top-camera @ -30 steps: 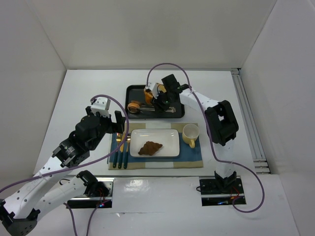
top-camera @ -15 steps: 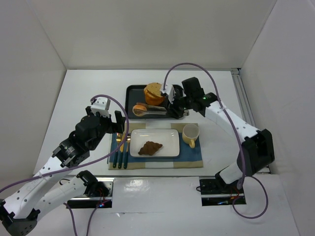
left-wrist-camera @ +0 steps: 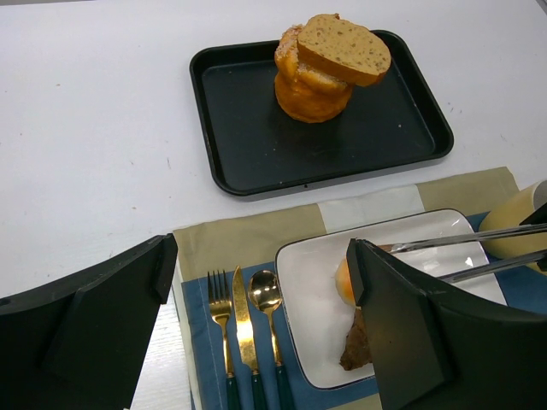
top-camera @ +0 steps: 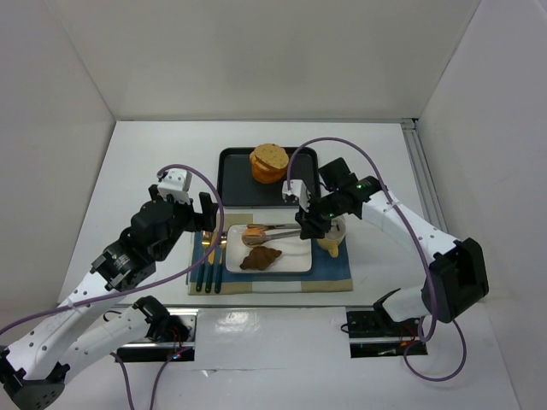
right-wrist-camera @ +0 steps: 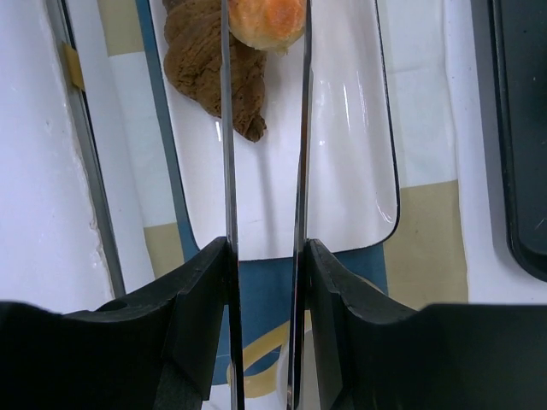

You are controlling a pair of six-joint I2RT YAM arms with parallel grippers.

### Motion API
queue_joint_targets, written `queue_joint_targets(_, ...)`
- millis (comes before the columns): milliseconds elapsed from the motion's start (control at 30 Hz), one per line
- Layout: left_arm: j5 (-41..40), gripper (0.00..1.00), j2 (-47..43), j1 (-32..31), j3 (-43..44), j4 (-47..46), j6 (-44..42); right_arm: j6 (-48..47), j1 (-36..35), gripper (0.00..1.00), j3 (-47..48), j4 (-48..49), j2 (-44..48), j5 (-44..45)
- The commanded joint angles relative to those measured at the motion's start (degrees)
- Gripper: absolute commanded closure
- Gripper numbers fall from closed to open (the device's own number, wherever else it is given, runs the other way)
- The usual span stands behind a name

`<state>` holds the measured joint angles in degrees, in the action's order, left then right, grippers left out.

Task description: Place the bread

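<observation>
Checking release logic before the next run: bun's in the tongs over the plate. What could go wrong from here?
1. The bun is pinched only at the very tips of the tongs, close beside the croissant. Being round, it may roll on release, against the croissant or across the plate.
2. The right gripper hangs right next to the mug; pulling back could knock it.

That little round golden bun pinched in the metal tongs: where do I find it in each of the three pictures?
Top external: the bun sits mid-picture, over the white plate.
Left wrist: lower right, half hidden by a black finger.
Right wrist: top edge, between the blades of the tongs.
Shared landmark: the brown croissant beside it on the plate.
</observation>
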<state>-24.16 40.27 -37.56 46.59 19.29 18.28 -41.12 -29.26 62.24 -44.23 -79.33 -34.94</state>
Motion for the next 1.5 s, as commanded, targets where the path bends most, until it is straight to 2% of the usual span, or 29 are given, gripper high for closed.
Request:
queue_joint_targets(0, 0.08, 0.00, -0.28, -0.14, -0.01, -2.06, 0.00, -1.15, -0.89, 0.71, 1.65, -3.14, -0.47, -1.18)
queue_joint_targets(67, 0.08, 0.00, -0.28, -0.14, -0.01, -2.06, 0.00, -1.15, -1.51, 0.50, 2.18, -3.67, -2.05, -0.66)
queue_joint_targets(167, 0.08, 0.00, -0.28, -0.14, -0.01, -2.06, 0.00, -1.15, -1.51, 0.37, 2.19, -3.67, -1.53, -0.66)
queue_joint_targets(733, 0.08, 0.00, -0.28, -0.14, -0.01, -2.06, 0.00, 1.83, -1.51, 0.36, 3.33, 6.78, 7.96, 1.09)
queue_joint_targets(833, 0.08, 0.00, -0.28, -0.14, -0.01, -2.06, 0.00, 5.07, -0.28, 0.36, 1.14, 13.97, 11.03, 4.60)
queue_joint_targets(867, 0.08, 0.00, -0.28, -0.14, -0.01, -2.06, 0.00, 5.96, 1.12, 0.36, 0.44, 19.30, 11.65, 8.01)
queue_joint_targets(933, 0.08, 0.00, -0.28, -0.14, -0.01, -2.06, 0.00, 6.49, 2.35, 0.36, -0.71, 22.85, 11.65, 11.72)
queue_joint_targets(1100, 0.61, 0.00, -0.28, -0.14, -0.01, -2.06, 0.00, 5.27, 3.06, 0.36, -3.26, 36.63, 7.01, 23.85)
queue_joint_targets(1167, 0.61, 0.00, -0.28, -0.14, -0.01, -2.06, 0.00, 4.30, 3.06, 0.36, -2.21, 37.89, 4.37, 26.66)
queue_joint_targets(1467, 0.61, 0.00, -0.28, -0.14, -0.01, -2.06, 0.00, 2.89, 5.34, 0.36, 2.00, 41.94, -6.62, 27.47)
